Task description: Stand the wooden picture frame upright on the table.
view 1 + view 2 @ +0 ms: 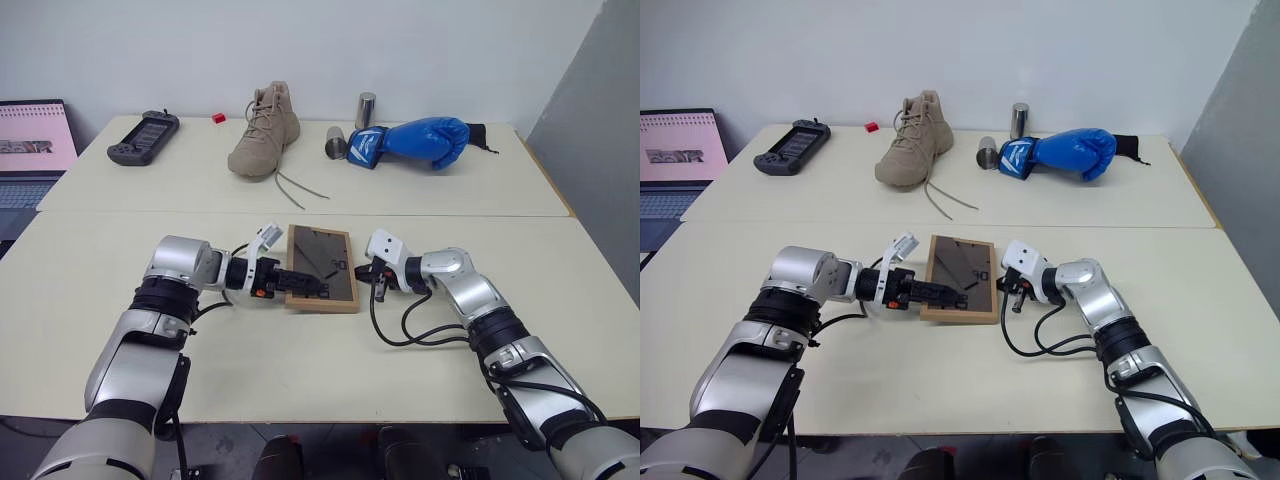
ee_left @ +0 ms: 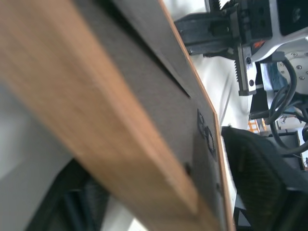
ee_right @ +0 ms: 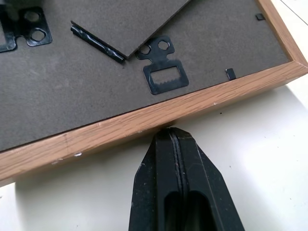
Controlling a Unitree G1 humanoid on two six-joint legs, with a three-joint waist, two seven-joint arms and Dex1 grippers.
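Left arm: reaches in from the left, forearm angled inward, wrist bent so the left gripper [image 1: 300,284] points across toward the right and slightly down.
Left fingers: straddle the near left edge of the picture frame [image 1: 335,262], one finger [image 1: 306,282] lying over its dark back.
Right arm: elbow bent, cables looping beneath the wrist.
Right gripper [image 3: 174,139]: fingers pressed together, tips touching the frame's right edge.
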